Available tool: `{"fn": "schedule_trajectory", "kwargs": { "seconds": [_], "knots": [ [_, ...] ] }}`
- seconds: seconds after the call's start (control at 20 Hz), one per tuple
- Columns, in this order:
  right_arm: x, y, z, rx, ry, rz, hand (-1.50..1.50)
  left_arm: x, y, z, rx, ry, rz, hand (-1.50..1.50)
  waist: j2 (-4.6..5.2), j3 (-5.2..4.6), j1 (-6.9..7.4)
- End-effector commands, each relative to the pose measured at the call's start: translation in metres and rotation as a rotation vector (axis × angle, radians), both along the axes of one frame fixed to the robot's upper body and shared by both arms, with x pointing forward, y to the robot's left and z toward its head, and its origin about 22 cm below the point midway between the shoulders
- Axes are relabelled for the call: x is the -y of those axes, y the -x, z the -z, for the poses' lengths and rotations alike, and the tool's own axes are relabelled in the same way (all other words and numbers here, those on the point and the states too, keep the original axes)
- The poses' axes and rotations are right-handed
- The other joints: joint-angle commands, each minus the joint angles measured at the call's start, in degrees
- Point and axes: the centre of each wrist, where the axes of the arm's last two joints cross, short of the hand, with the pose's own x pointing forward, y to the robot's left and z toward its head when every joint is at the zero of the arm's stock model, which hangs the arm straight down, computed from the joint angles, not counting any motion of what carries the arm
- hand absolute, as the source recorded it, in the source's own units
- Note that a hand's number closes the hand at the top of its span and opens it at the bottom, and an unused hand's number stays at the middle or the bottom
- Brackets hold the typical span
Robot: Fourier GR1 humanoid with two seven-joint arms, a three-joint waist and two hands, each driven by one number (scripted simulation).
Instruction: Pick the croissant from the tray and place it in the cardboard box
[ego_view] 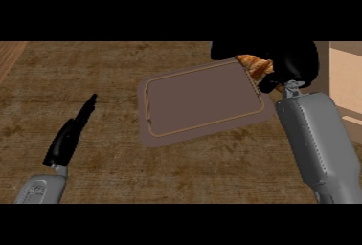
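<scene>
The tray [201, 100] is seen bare on the surface [106, 158]. At its far right corner the croissant [256, 66] is clasped, largely hidden, by the right hand [286, 60]. At left, the left hand [69, 136] is held straight. The cardboard box [346, 81] is cut off at right.

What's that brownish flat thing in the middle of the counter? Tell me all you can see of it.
It is the tray: a flat, rounded-corner rectangle, dull brown, with a thin lighter line running inside its raised rim. It lies flat on the wooden counter, turned at a slant. Its surface shows bare. At its far right corner the right hand is curled round the croissant, over or just above the rim; whether they touch the tray cannot be told.
</scene>
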Motion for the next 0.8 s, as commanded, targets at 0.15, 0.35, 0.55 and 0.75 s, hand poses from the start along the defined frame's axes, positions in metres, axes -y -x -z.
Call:
{"fn": "schedule_trajectory", "kwargs": {
  "seconds": [0.15, 0.35, 0.55, 0.75],
  "knots": [
    [0.025, 0.005, -0.082, 0.121, 0.021, 0.174, 1.5, 0.009, 0.011, 0.006, -0.016, 0.003, -0.014, 0.0, -0.47, 0.04, -1.18],
    [0.021, -0.004, -0.115, 0.156, -0.003, 0.279, 1.5, -0.007, 0.01, 0.013, 0.005, -0.01, 0.005, 0.0, -0.11, 0.0, -0.55],
    [0.091, 0.003, -0.12, 0.228, -0.053, 0.337, 1.5, 0.0, 0.005, -0.003, 0.002, -0.002, -0.008, 0.0, -0.07, 0.07, -0.47],
    [0.113, -0.002, -0.138, 0.188, -0.039, 0.398, 1.5, -0.01, -0.003, 0.002, -0.011, -0.009, -0.014, 0.0, 0.08, 0.03, -0.57]
  ]
}}
